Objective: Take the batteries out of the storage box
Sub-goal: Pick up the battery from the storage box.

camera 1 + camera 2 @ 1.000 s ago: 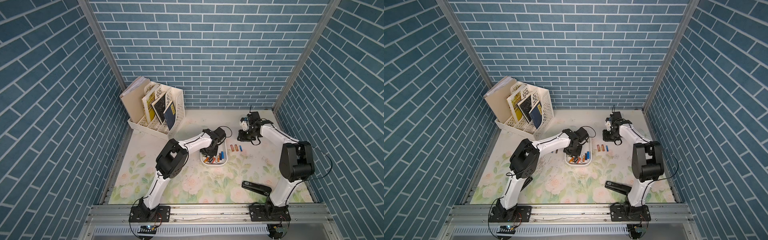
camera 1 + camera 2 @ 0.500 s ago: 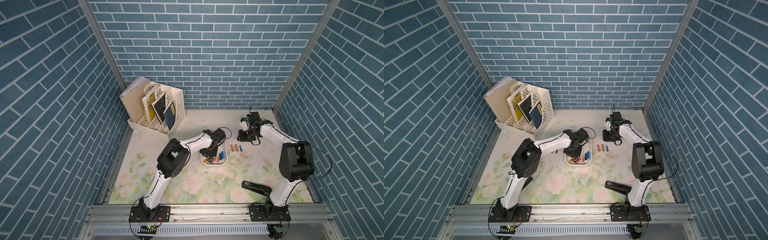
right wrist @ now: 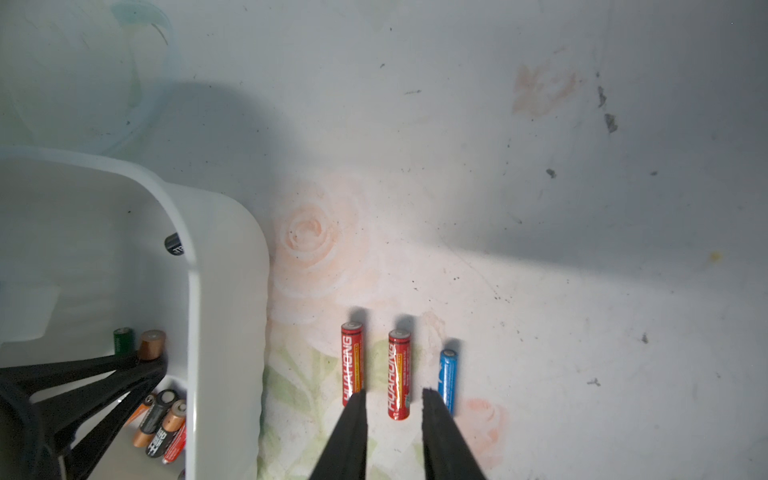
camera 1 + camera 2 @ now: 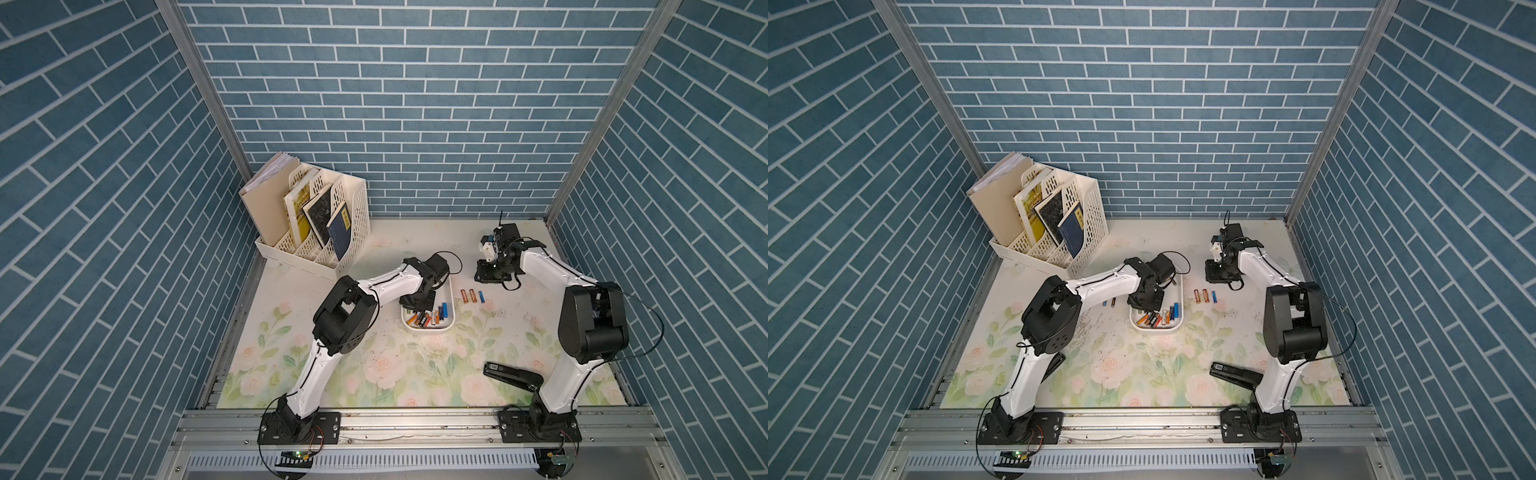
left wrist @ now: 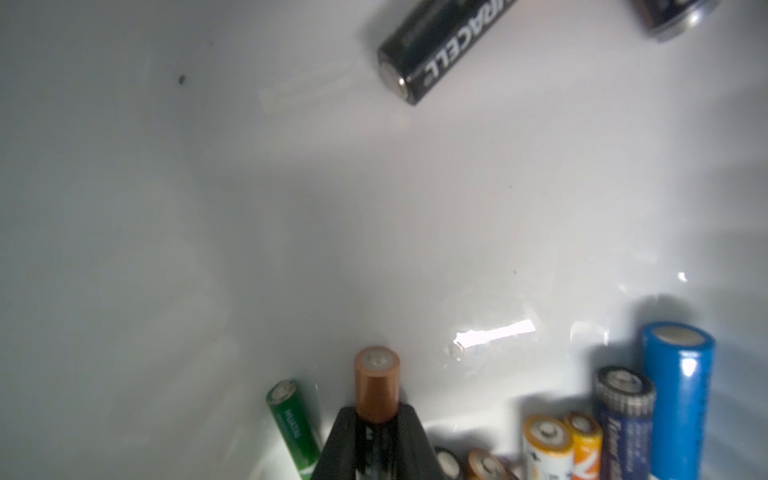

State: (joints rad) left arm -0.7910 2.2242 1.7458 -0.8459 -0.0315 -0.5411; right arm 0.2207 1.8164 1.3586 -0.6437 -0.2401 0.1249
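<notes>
While in gripper [image 5: 377, 409], battery [image 5: 377, 374] copper-end outward.

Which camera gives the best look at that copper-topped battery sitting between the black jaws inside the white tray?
The left wrist view: the copper-topped battery sits close up, clamped between the jaws. The right wrist view shows only its copper end past the storage box wall. In both top views the left arm hides it.
</notes>
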